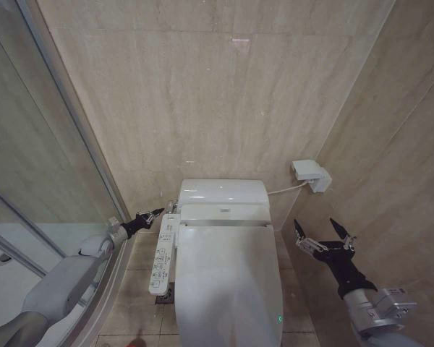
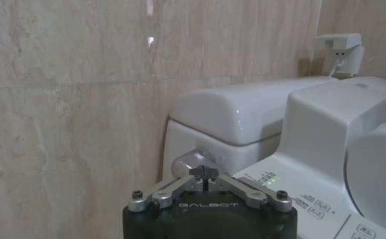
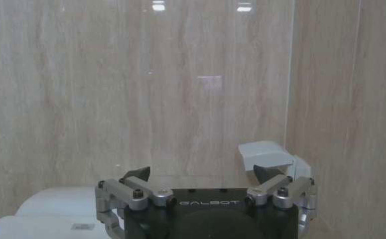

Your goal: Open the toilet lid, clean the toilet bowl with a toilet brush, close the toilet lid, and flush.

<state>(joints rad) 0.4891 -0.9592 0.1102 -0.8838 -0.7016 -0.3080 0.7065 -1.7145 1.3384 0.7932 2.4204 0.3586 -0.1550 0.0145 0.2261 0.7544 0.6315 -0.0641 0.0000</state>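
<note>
Left hand (image 1: pixel 156 213) closed at flush button (image 2: pixel 191 162).

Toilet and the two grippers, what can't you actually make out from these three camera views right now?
- Toilet bowl: hidden in the head view under the closed toilet lid.
- Contact between left gripper and the round silver flush button: the left wrist view leaves it unclear, since the shut fingertips cover the spot.
- Control panel labels: too small to read in the head view.
- Right gripper: open beside the toilet, holding nothing.

Toilet lid (image 1: pixel 228 278) closed flat over bowl (white, glossy).
</note>
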